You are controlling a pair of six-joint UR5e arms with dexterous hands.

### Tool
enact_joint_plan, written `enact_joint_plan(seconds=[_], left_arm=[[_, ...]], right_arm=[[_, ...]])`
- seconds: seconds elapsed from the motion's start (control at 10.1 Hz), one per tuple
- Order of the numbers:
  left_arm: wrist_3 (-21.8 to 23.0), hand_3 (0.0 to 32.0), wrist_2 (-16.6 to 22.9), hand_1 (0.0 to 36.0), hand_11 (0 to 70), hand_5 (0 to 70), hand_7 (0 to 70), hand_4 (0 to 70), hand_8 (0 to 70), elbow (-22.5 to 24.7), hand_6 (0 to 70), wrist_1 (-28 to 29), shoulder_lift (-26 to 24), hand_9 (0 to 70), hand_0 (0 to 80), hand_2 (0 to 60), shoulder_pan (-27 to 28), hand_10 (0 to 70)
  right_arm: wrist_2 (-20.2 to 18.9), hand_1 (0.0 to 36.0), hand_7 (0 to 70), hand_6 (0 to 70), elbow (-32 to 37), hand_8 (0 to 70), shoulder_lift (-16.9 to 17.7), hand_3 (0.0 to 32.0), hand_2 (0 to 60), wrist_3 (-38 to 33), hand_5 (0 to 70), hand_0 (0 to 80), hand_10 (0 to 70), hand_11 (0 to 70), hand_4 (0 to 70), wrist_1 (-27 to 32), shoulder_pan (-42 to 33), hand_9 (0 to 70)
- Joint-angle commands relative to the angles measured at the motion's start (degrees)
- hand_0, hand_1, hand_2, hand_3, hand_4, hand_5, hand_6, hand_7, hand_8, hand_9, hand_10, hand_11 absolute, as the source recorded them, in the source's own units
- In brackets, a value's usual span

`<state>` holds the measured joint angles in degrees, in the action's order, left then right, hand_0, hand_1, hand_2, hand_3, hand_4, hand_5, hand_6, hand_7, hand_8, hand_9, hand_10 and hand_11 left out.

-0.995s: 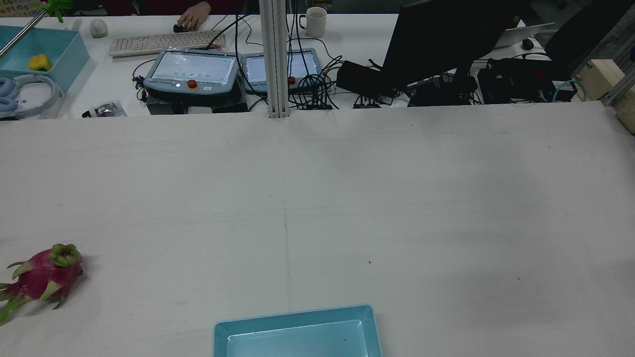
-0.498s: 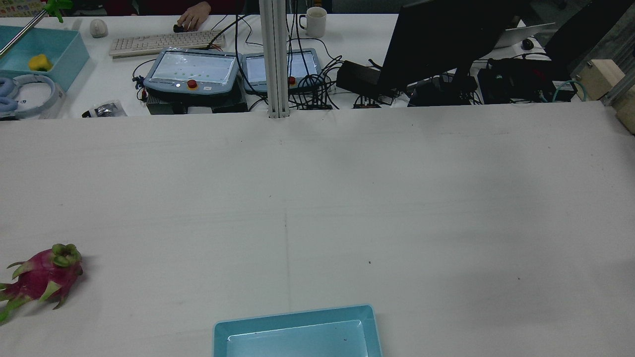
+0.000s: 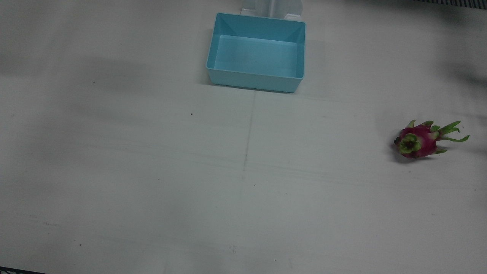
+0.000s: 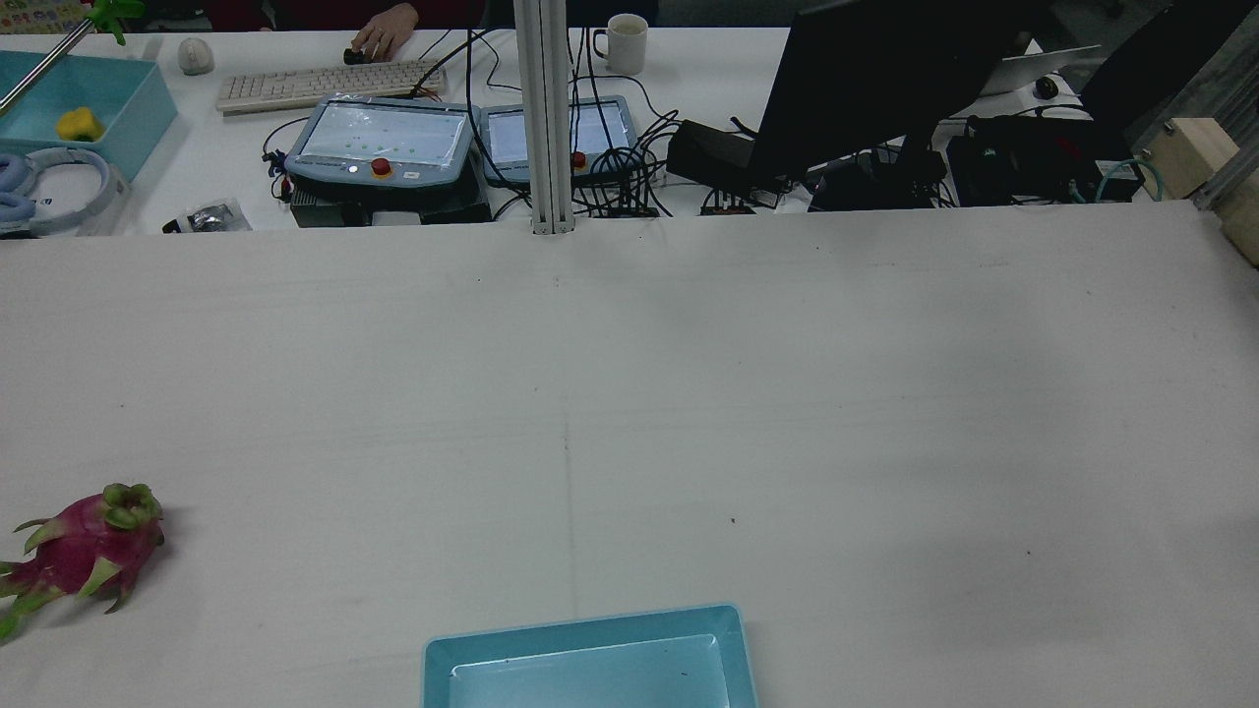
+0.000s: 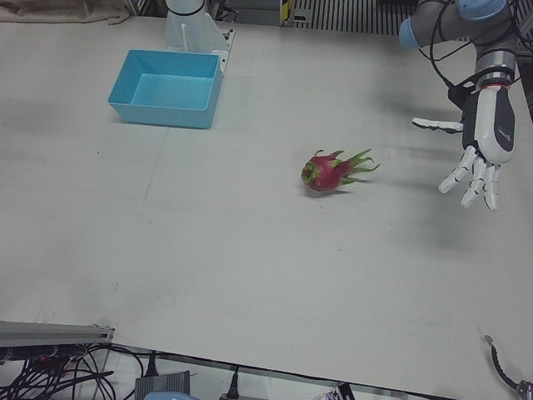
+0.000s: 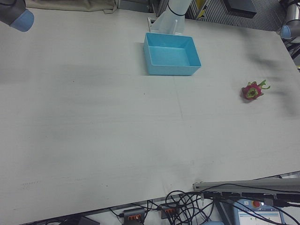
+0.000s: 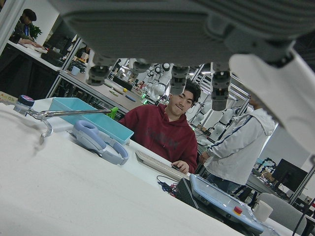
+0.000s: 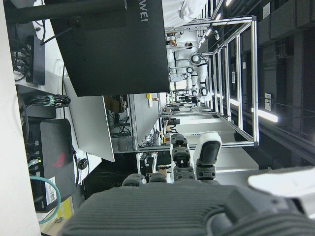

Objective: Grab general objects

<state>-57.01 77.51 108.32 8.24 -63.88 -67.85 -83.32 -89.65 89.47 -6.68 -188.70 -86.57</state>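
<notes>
— What room do we have on the table [image 3: 152, 171]?

— Plenty: wide bare white surface. We count one blue bin [image 3: 255, 78] at the robot's edge and one dragon fruit [image 5: 335, 172] far out on the left half.

— And the hands?

— Our left hand [image 5: 481, 150] hangs released, fingers spread, holding nothing, well apart from the fruit toward the table's side edge. Our right hand [image 8: 197, 206] is open too, and empty.

White letters "WEI", the start cut off, stand on the black monitor's back [image 8: 123, 44]; nothing else reads.
</notes>
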Motion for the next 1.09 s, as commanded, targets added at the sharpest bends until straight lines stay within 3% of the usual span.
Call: enact_joint_plan(seconds=[0.0, 0.1, 0.2, 0.3, 0.4, 0.5, 0.6, 0.7, 0.8, 0.9, 1.0], left_arm=[[0.58, 29.8, 0.53, 13.6, 0.0, 10.0, 15.6, 0.0, 0.0, 3.19, 0.0, -3.92, -0.19, 1.7, 54.0, 0.0, 0.0, 0.0], [0.58, 32.0, 0.45, 14.6, 0.0, 9.9, 14.7, 0.0, 0.0, 3.21, 0.0, -3.59, -0.28, 1.5, 55.0, 0.0, 0.17, 0.0], [0.14, 32.0, -0.25, 16.3, 1.9, 9.1, 14.0, 0.0, 0.0, 3.3, 0.0, -3.06, -0.28, 1.4, 56.5, 0.0, 0.09, 0.4], [-3.08, 32.0, -0.43, 17.2, 5.2, 8.9, 13.0, 0.0, 0.0, 3.56, 0.0, -2.97, -0.28, 1.2, 57.8, 0.0, 0.08, 2.1], [-4.59, 32.0, 0.18, 15.7, 3.1, 8.3, 12.8, 0.0, 0.0, 3.91, 0.0, -5.49, -0.28, 1.1, 56.3, 0.0, 0.08, 0.7], [-4.43, 31.4, 1.58, 14.8, 2.7, 8.0, 13.5, 0.0, 0.0, 4.09, 0.0, -8.74, 0.15, 1.3, 55.6, 0.0, 0.08, 0.5], [-4.26, 32.0, 5.51, 15.4, 2.6, 7.2, 13.6, 0.0, 0.0, 4.88, 0.0, -12.77, 0.24, 1.3, 56.6, 0.0, 0.0, 0.4], [-4.6, 32.0, 7.72, 18.4, 0.7, 7.6, 13.0, 0.0, 0.0, 4.71, 0.0, -12.9, 0.33, 1.1, 60.2, 0.0, 0.08, 0.0], [-4.78, 32.0, 7.13, 18.1, 0.0, 7.6, 12.0, 0.0, 0.0, 4.1, 0.0, -8.81, 0.33, 1.0, 59.7, 0.0, 0.26, 0.0], [-4.96, 32.0, 2.86, 16.9, 0.0, 8.0, 11.7, 0.0, 0.0, 4.01, 0.0, -6.25, -0.54, 0.9, 57.8, 0.0, 0.26, 0.0], [-8.09, 32.0, 0.82, 17.8, 0.0, 8.2, 9.4, 0.0, 0.0, 4.09, 0.0, -3.79, -1.15, 0.4, 58.8, 0.0, 0.78, 0.0]], right_arm=[[0.0, 0.0, 0.0, 0.0, 0.0, 0.0, 0.0, 0.0, 0.0, 0.0, 0.0, 0.0, 0.0, 0.0, 0.0, 0.0, 0.0, 0.0], [0.0, 0.0, 0.0, 0.0, 0.0, 0.0, 0.0, 0.0, 0.0, 0.0, 0.0, 0.0, 0.0, 0.0, 0.0, 0.0, 0.0, 0.0], [0.0, 0.0, 0.0, 0.0, 0.0, 0.0, 0.0, 0.0, 0.0, 0.0, 0.0, 0.0, 0.0, 0.0, 0.0, 0.0, 0.09, 0.0], [0.0, 0.0, 0.0, 0.0, 0.0, 0.0, -0.09, 0.0, 0.0, 0.0, 0.0, 0.0, 0.0, 0.0, 0.0, 0.0, 0.0, 0.0], [0.0, 0.0, 0.0, 0.0, 0.0, 0.0, 0.0, 0.0, 0.0, 0.0, 0.0, 0.0, 0.0, 0.0, 0.0, 0.0, 0.0, 0.0], [0.0, 0.0, 0.0, 0.0, 0.0, 0.0, 0.0, 0.0, 0.0, 0.0, 0.0, 0.0, 0.0, 0.0, 0.0, 0.0, 0.0, 0.0], [0.0, 0.0, 0.0, 0.0, 0.0, 0.0, 0.0, 0.0, 0.0, 0.0, 0.0, 0.0, 0.0, 0.0, 0.0, 0.0, 0.0, 0.0], [0.0, 0.0, 0.0, 0.0, 0.0, 0.0, 0.0, 0.0, 0.0, -0.09, 0.0, 0.0, 0.0, 0.0, 0.0, 0.0, 0.0, 0.0], [0.0, 0.0, 0.0, 0.0, 0.0, 0.0, 0.0, 0.0, 0.0, -0.09, 0.0, 0.0, 0.0, 0.0, 0.0, 0.0, 0.0, 0.0], [0.0, 0.0, 0.0, 0.0, 0.0, 0.0, 0.0, 0.0, 0.0, 0.0, 0.0, 0.0, 0.0, 0.0, 0.0, 0.0, 0.0, 0.0], [0.0, 0.0, 0.0, 0.0, 0.0, 0.0, 0.0, 0.0, 0.0, 0.0, 0.0, 0.0, 0.0, 0.0, 0.0, 0.0, 0.0, 0.0]])
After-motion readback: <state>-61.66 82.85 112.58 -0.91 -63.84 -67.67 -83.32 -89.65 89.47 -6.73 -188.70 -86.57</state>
